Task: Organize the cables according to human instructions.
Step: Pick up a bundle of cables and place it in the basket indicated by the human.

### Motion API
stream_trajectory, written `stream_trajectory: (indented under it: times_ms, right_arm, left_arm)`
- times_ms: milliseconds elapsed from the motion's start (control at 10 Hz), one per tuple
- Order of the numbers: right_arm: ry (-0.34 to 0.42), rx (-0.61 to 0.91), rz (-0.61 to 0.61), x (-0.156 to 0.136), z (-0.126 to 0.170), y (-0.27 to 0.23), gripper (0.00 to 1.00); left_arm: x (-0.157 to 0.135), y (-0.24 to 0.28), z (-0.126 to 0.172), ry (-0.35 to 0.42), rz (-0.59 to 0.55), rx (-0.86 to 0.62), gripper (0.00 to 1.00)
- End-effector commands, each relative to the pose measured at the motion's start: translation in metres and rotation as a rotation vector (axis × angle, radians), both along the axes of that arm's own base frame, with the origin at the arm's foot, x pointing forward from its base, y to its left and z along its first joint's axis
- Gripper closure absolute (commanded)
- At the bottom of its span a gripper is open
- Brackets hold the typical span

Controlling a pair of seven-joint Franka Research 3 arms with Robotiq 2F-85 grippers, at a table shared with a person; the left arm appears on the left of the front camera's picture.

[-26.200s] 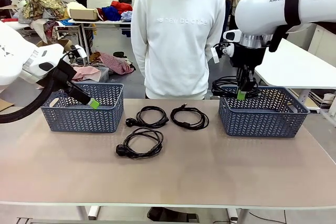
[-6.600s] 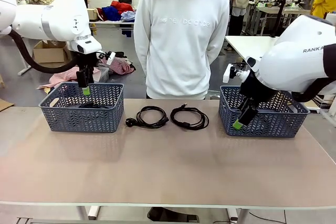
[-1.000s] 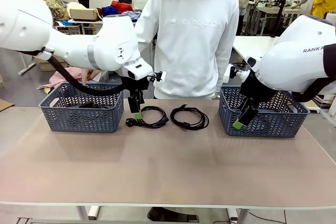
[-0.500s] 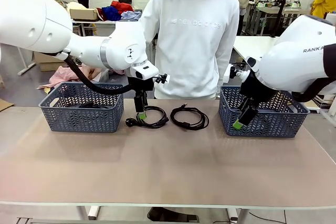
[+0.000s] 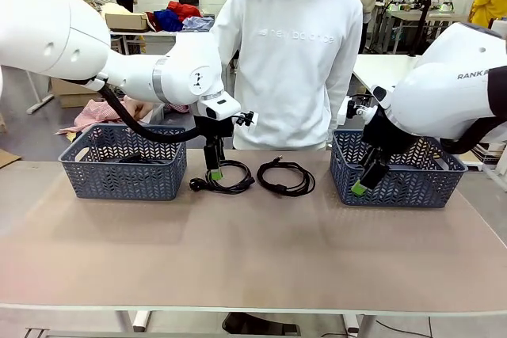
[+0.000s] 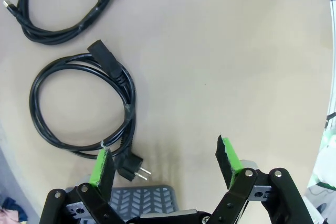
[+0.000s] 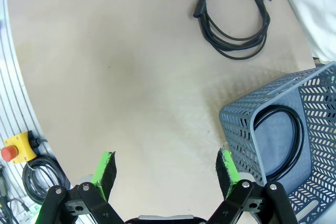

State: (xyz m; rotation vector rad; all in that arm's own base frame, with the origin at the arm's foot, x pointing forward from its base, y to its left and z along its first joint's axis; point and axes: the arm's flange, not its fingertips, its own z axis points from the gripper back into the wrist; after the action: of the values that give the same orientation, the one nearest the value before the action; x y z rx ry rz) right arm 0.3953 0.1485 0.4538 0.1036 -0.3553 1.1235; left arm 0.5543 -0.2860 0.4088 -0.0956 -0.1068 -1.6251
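Two black cable coils lie on the table in front of the person: a left coil (image 5: 224, 177) with a plug end and a right coil (image 5: 287, 177). My left gripper (image 5: 212, 172) hangs open just above the left coil's near-left side. The left wrist view has that coil (image 6: 128, 103) beside the left finger, its plug (image 6: 134, 170) close to the open left gripper (image 6: 164, 161). Another coil (image 5: 139, 158) lies in the left basket (image 5: 125, 172). My right gripper (image 5: 360, 187) is open and empty at the right basket's (image 5: 396, 180) front-left corner. A coil (image 7: 301, 129) lies inside that basket.
The person (image 5: 289, 53) stands at the table's far edge, between the baskets. The right wrist view takes in the right table coil (image 7: 236, 52), the basket wall (image 7: 247, 129) and a yellow emergency-stop box (image 7: 16, 145) below the table edge. Bare tabletop (image 5: 253, 251) spreads toward me.
The left arm swung from over the left basket to above the left table coil and lowered slightly. One coil that lay on the table earlier is now gone from it. The right arm lowered slightly and moved toward me, and its gripper opened.
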Motion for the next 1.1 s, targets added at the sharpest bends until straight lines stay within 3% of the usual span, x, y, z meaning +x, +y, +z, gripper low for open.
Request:
stream_trajectory:
  times_ms: [0, 1000]
  right_arm:
    - [-0.006, 0.001, -0.008, 0.0, 0.001, 0.0, 0.0]
    - [-0.006, 0.001, -0.008, 0.0, 0.001, 0.0, 0.0]
  left_arm:
    - [0.0, 0.0, 0.0, 0.0, 0.0, 0.0, 0.0]
    - [0.06, -0.017, -0.066, 0.025, -0.021, 0.102, 0.0]
